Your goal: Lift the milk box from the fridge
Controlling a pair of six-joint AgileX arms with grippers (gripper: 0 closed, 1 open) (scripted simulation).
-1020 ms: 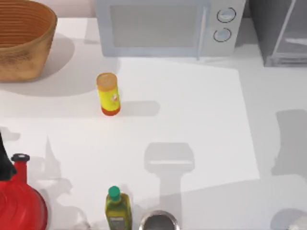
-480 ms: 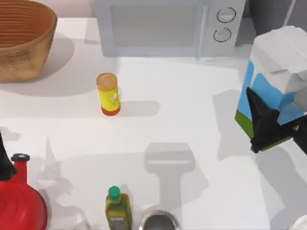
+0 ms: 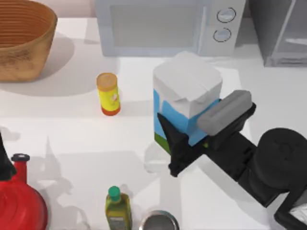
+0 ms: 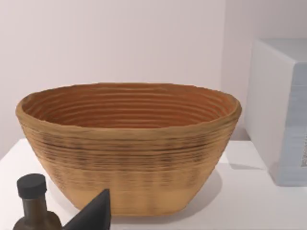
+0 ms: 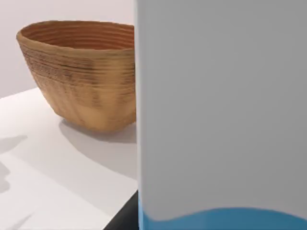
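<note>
Gripping the milk box above mid-table, right end effector clamped, woven basket holding nothing

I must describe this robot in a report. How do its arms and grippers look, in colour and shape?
The right arm is matte black, built of rounded, drum-like segments. Its right gripper has a grey rectangular block above and black, pointed, wedge-shaped fingers. Of the left gripper, a dark grey pointed fingertip is visible. No cables or markings are visible.

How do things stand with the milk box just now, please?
Right gripper shut on milk box, held above mid-table. Fridge behind at top view's right. Left gripper parked near basket. Nothing blocking.
</note>
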